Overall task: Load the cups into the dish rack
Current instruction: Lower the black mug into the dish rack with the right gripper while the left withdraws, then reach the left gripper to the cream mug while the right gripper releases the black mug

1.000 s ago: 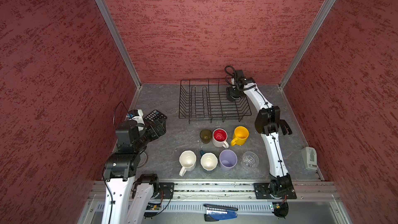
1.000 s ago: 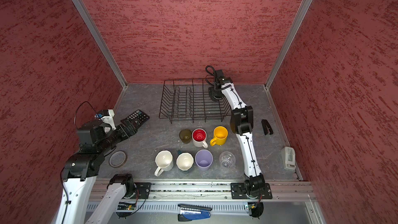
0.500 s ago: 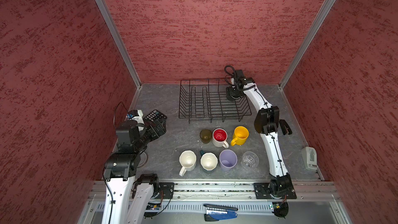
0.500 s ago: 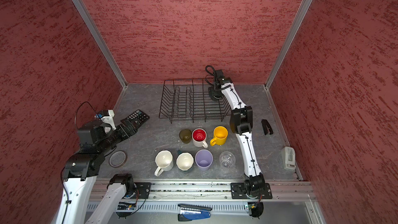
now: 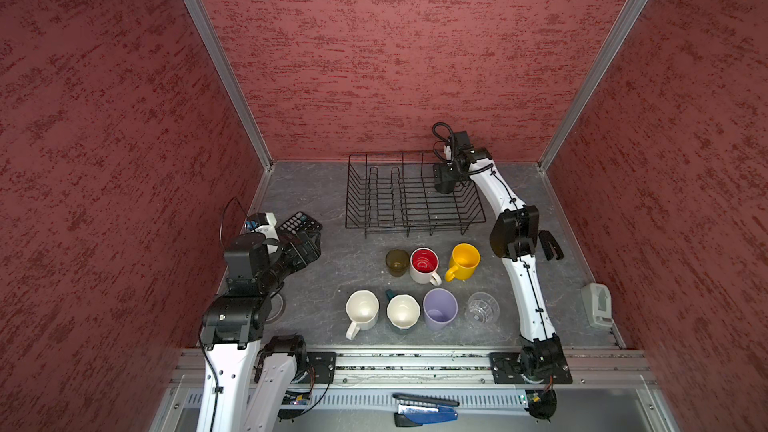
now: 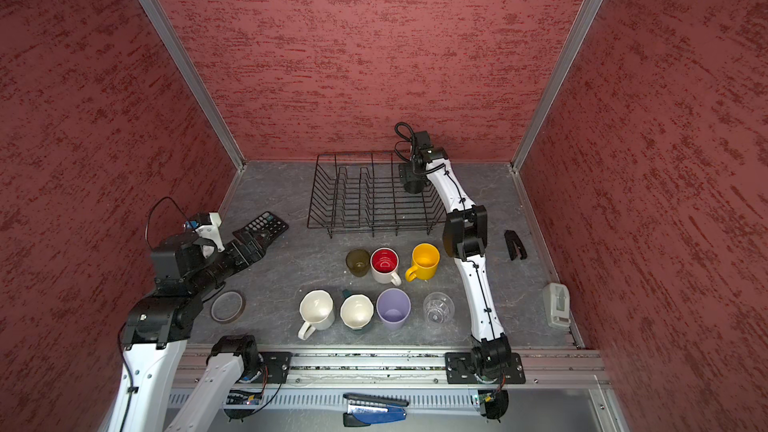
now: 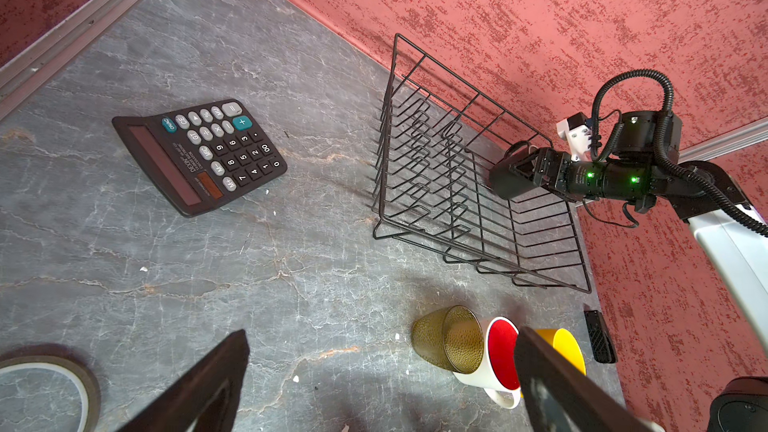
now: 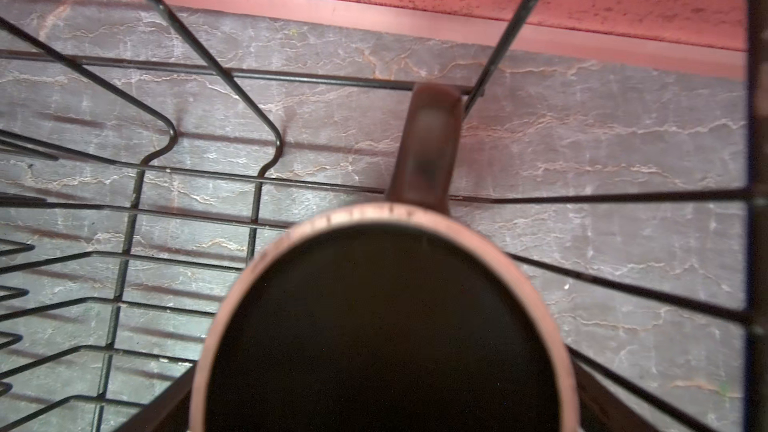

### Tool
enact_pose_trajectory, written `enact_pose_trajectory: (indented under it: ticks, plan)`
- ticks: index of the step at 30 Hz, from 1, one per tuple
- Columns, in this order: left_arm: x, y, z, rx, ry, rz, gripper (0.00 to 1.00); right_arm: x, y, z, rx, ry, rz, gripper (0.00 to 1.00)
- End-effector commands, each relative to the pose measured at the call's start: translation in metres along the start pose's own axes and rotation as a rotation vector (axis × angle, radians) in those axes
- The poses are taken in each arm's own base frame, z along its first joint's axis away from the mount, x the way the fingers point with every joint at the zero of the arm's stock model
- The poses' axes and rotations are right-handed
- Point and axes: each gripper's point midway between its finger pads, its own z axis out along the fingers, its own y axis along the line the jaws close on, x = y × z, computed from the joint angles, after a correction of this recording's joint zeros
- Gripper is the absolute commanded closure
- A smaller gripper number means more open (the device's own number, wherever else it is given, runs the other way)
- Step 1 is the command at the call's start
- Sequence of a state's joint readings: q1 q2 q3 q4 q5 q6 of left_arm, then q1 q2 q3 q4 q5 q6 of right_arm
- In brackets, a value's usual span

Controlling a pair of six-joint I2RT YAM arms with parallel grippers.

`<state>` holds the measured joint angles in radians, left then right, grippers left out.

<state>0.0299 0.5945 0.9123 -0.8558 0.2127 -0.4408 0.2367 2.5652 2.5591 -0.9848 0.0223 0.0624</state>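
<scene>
**A:** Top views first. Where is the black mug?

**B:** In both top views it is in the far right corner of the dish rack, with the right fingers directly over it. The other seven cups, from the yellow mug to the clear tumbler, stand in two rows on the table in front of the rack.

**A:** Any risk there?

**B:** The right arm bends just above the yellow mug. A careless swing back might clip it.

**A:** And the left wrist view?

**B:** The left fingers are spread wide and empty, above the table near the calculator. Across the rack, the right fingers are at the mug's mouth. I can't tell whether they are clamped on it or clear of it.

**A:** So pulling away too soon...

**B:** ...could lift or tip the mug. The rack is light wire, so it might get dragged along too.

**A:** Right wrist view?

**B:** It's blurred. The mug's mouth faces the camera, and the handle points at the rack's back wires, close to a slanted strut. The base is hidden. If it straddles a gap between the floor wires, the mug could lean once it's released. The handle might also snag that strut.
</scene>
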Motion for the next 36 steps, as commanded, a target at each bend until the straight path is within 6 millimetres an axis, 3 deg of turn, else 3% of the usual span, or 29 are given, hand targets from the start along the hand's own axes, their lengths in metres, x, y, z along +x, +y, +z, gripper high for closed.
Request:
enact_pose_trajectory:
  ticks: [1, 5, 9, 13, 18, 21, 24, 30, 36]
  plan:
    - [0.000, -0.001, -0.002, 0.013, -0.007, -0.009, 0.00, -0.034, 0.002, -0.042, 0.000, -0.114, 0.002, 0.01]
    - [0.000, -0.002, -0.004, 0.017, -0.014, -0.008, 0.00, -0.053, 0.003, -0.071, -0.007, -0.186, 0.016, 0.01]
    - [0.003, -0.004, -0.006, 0.030, 0.001, -0.016, 0.00, -0.072, 0.007, -0.114, -0.037, -0.264, 0.039, 0.01]
    - [0.016, -0.002, -0.005, 0.030, 0.058, -0.028, 0.02, -0.078, 0.020, -0.154, -0.130, -0.311, 0.076, 0.01]
    - [0.042, -0.001, 0.000, 0.046, 0.185, -0.065, 0.09, -0.063, 0.038, -0.197, -0.251, -0.399, 0.109, 0.01]
    - [0.058, -0.003, 0.000, 0.069, 0.249, -0.088, 0.15, -0.042, 0.040, -0.224, -0.309, -0.457, 0.144, 0.01]
    - [0.074, -0.005, -0.002, 0.094, 0.306, -0.108, 0.21, -0.018, 0.043, -0.237, -0.352, -0.476, 0.166, 0.01]
    - [0.105, -0.009, -0.013, 0.069, 0.439, -0.130, 0.36, 0.026, 0.043, -0.237, -0.376, -0.416, 0.172, 0.01]
    - [0.146, 0.001, -0.009, 0.016, 0.539, -0.116, 0.39, 0.037, 0.041, -0.239, -0.363, -0.401, 0.156, 0.01]
